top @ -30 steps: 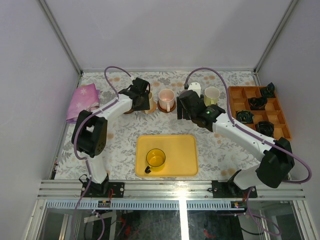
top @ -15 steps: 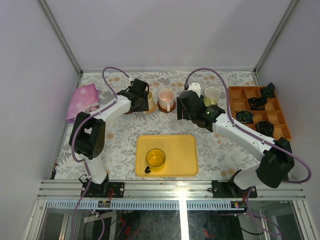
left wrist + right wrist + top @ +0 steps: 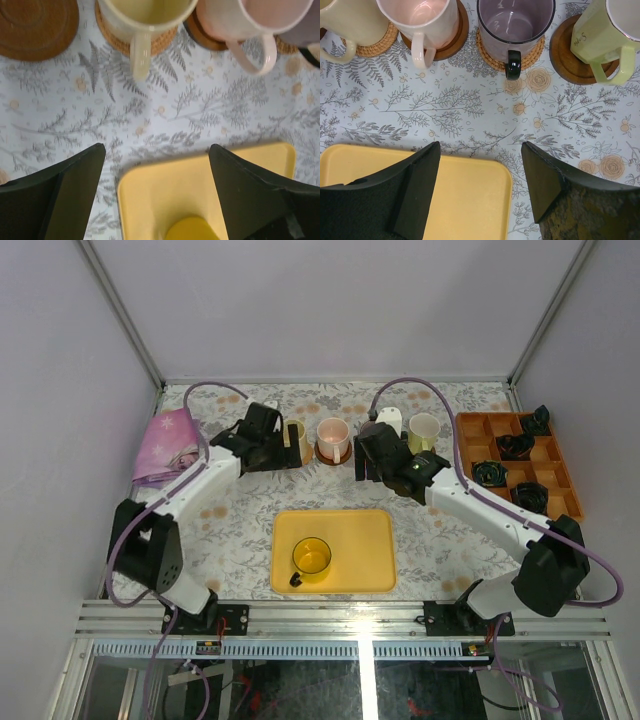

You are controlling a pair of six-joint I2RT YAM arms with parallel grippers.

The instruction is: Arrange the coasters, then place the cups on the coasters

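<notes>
Four cups stand in a row at the back, each on its own coaster. The left wrist view shows the cream cup (image 3: 145, 15) on a woven coaster (image 3: 120, 42), the pink cup (image 3: 250, 20) on a dark coaster (image 3: 205, 37), and an empty dark brown coaster (image 3: 35, 25) to their left. The grey-purple cup (image 3: 515, 25) and pale green cup (image 3: 605, 35) sit on coasters too. The yellow cup (image 3: 311, 557) stands on the yellow tray (image 3: 360, 540). My left gripper (image 3: 156, 150) hangs open and empty, just left of the cream cup (image 3: 297, 440). My right gripper (image 3: 480, 145) is open and empty above the grey-purple cup.
An orange compartment tray (image 3: 520, 465) with small black objects sits at the right. A pink cloth (image 3: 165, 445) lies at the back left. Walls close in on the table's left, back and right sides.
My left gripper opened, let go of the cream cup on its woven coaster, and rose. The right arm stayed still.
</notes>
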